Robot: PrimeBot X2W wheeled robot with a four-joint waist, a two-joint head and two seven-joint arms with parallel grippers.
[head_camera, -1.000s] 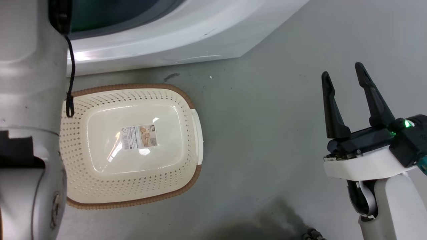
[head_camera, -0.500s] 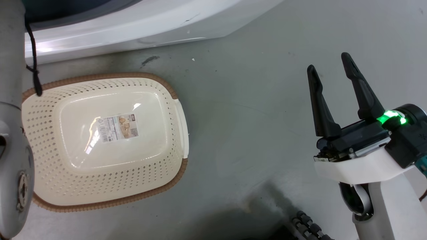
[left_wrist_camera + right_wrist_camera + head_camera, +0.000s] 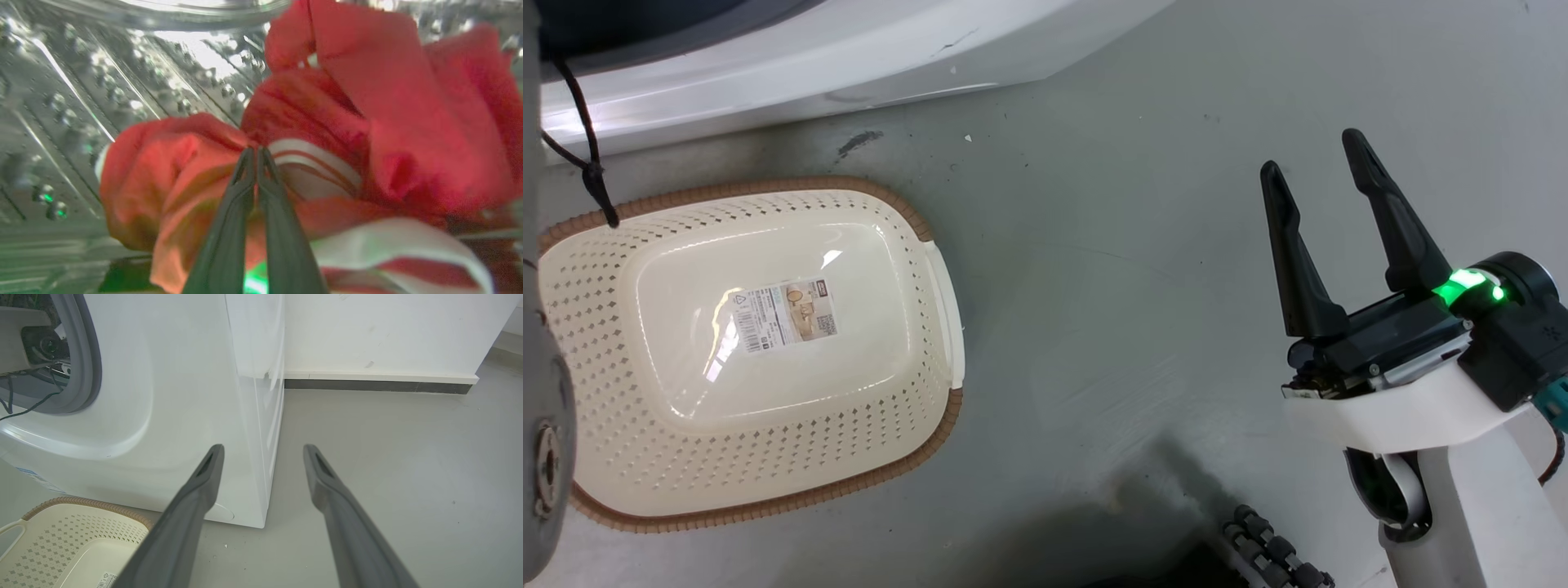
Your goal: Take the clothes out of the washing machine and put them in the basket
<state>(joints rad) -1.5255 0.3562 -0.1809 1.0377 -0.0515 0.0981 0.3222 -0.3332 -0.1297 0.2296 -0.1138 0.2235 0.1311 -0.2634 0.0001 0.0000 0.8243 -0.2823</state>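
Note:
In the left wrist view my left gripper (image 3: 255, 150) is deep in the washing machine's steel drum (image 3: 81, 102), its fingers pressed together on a fold of the red clothes (image 3: 367, 122) with white stripes. The cream basket (image 3: 890, 425) with a brown rim sits on the floor before the white washing machine (image 3: 809, 65), holding just a paper label (image 3: 784, 314). My right gripper (image 3: 1311, 153) hangs open over bare floor to the right of the basket. From the right wrist, that gripper (image 3: 263, 447) points at the machine's front corner (image 3: 163, 396), with the basket (image 3: 81, 535) at lower left.
My pale left forearm (image 3: 539, 408) and a black cable (image 3: 580, 139) run along the left edge toward the door opening's grey ring (image 3: 88, 355). A white wall with dark skirting (image 3: 388, 381) stands behind. A black ribbed part (image 3: 1274, 555) lies at the bottom.
The whole head picture has slid left and up, so the camera moved. The right gripper stays open in about the same pose, and the basket looks the same.

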